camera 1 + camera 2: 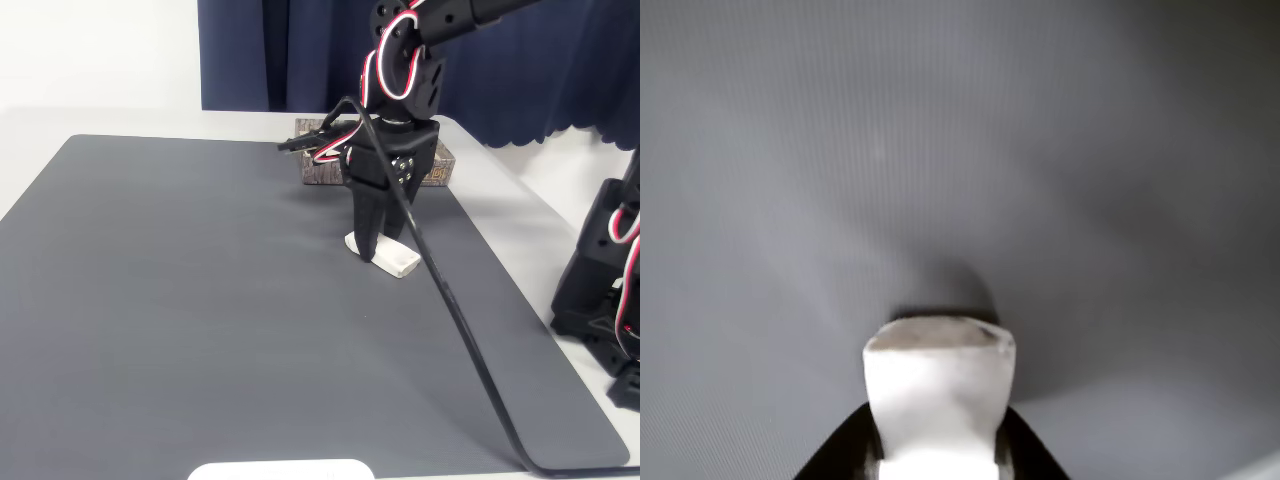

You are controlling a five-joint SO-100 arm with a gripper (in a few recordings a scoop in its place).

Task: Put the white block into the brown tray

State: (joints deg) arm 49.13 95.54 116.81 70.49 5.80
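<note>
At mat centre-right in the fixed view, white block (384, 255) lies flat, end effector (368, 243) pinching it; wrist view shows fingers (845, 455) hugging both block sides. Brown tray (325, 172) sits at 12 o'clock, partly hidden by arm. Black cable (470, 330) trails toward 5 o'clock. Grey mat (180, 300) on white surface (500, 170); navy curtain (560, 70) behind.

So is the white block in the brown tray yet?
Not yet. The white block lies on the grey mat, between the fingers.
</note>
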